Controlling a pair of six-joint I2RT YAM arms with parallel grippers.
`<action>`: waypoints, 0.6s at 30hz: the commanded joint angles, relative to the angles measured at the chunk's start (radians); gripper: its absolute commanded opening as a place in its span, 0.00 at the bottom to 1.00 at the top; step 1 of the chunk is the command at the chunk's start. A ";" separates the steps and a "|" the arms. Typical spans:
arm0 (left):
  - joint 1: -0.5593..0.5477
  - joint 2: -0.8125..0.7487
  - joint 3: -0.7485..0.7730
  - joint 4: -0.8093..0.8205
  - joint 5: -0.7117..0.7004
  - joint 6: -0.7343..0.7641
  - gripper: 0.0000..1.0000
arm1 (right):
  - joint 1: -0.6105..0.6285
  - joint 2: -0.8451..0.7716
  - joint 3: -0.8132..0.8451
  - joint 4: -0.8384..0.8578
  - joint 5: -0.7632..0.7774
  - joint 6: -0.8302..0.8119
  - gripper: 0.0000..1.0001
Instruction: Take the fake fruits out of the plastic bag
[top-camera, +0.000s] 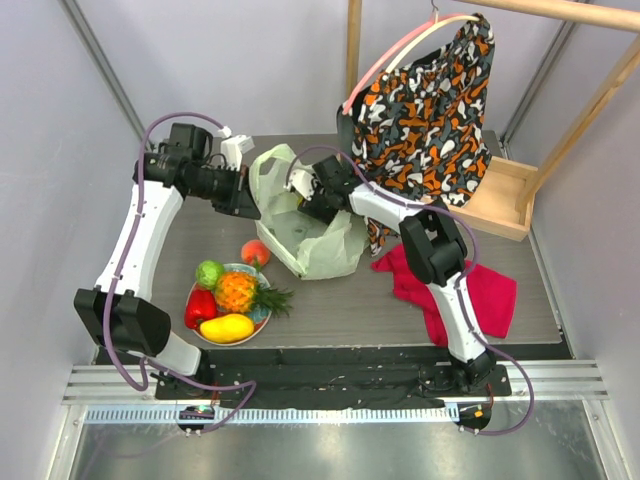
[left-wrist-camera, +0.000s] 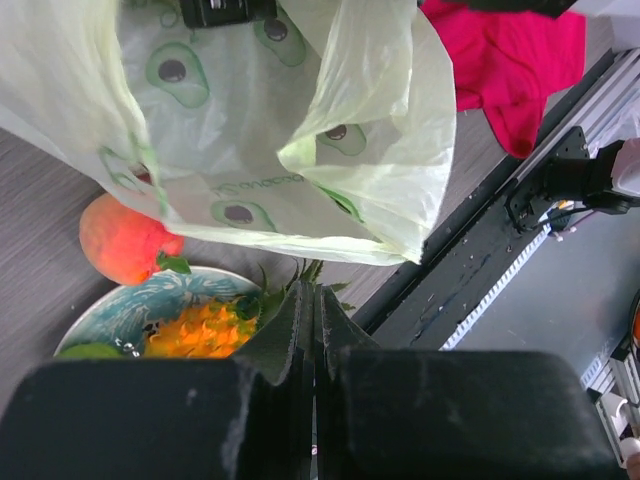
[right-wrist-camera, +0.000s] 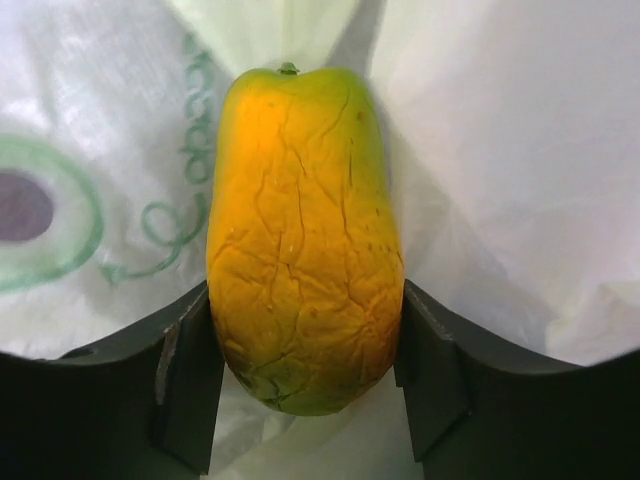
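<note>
The right tool (right-wrist-camera: 305, 345), inserted into the plastic bag (top-camera: 325, 250) on the surface (top-camera: 340, 300), is clamped across a yellow-orange papaya (right-wrist-camera: 300, 220) to lift it out, while the left tool (left-wrist-camera: 315, 300), closed with nothing seen in its grip, sits beside the bag.

Bright, even, diffuse light, soft shadows, overhead view sharp, wrist views soft up close

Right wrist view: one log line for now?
right gripper shut on papaya in bag | left gripper shut | peach beside plate
</note>
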 joint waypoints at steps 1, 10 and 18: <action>-0.003 -0.010 -0.019 0.038 -0.003 -0.006 0.00 | -0.043 -0.112 0.010 -0.019 -0.157 0.057 0.48; -0.001 0.001 -0.028 0.064 0.008 -0.018 0.00 | -0.091 -0.266 -0.137 -0.354 -0.588 0.068 0.63; -0.003 -0.001 -0.052 0.069 0.037 -0.026 0.00 | -0.079 -0.404 -0.265 -0.368 -0.525 0.091 1.00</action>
